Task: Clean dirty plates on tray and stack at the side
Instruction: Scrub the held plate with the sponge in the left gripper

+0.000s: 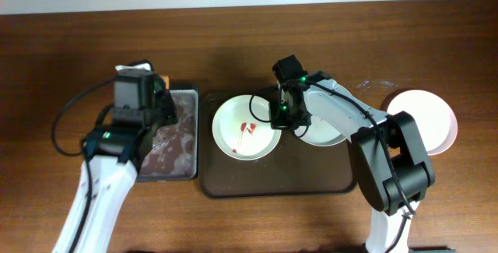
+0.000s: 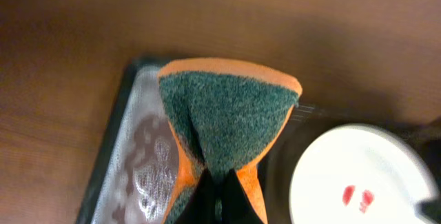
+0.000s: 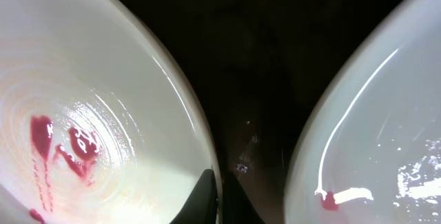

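A white plate with red stains lies on the left of the dark tray. A second dirty plate lies to its right, partly under my right arm. My right gripper is shut on the stained plate's right rim; the right wrist view shows the fingers pinching the rim of that plate, with the second plate alongside. My left gripper is shut on an orange-and-green sponge, held above the soapy wash tray, left of the stained plate.
The wash tray with foamy water sits just left of the dark tray. A clean pale plate lies on the wooden table at the far right. Bare wood runs along the back and front.
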